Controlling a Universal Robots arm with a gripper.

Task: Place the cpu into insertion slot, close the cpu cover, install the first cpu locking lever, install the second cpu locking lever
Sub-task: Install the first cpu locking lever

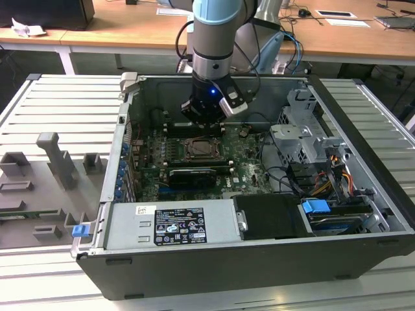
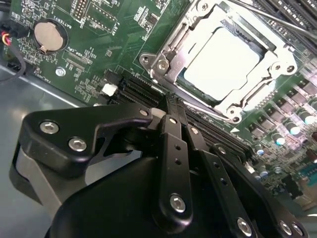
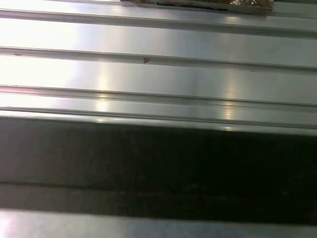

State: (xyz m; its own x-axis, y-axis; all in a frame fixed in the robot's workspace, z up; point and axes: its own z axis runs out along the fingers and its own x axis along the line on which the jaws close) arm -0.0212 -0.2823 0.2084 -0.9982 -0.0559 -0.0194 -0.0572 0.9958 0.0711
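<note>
The cpu (image 2: 223, 62), a pale silvery square, lies in the insertion slot (image 2: 163, 62) on the green board. The silvery cpu cover (image 2: 277, 57) lies flat around it, its cut-out showing the chip's top. A thin metal lever rod (image 2: 270, 19) runs along one side of the socket. My gripper (image 2: 168, 101) has its black fingers together with nothing between them, and their tip hovers just beside the socket over long black slots. In the exterior view the gripper (image 1: 203, 128) hangs inside the open computer case, just behind the insertion slot (image 1: 198, 149).
A black graphics card (image 1: 191, 175) lies in front of the socket, with a grey power supply (image 1: 172, 223) nearer still. A drive cage and cables (image 1: 305, 139) sit at the exterior view's right. Grey fixtures (image 1: 55, 162) stand on the ribbed table (image 3: 158, 74). A coin battery (image 2: 48, 35) is on the board.
</note>
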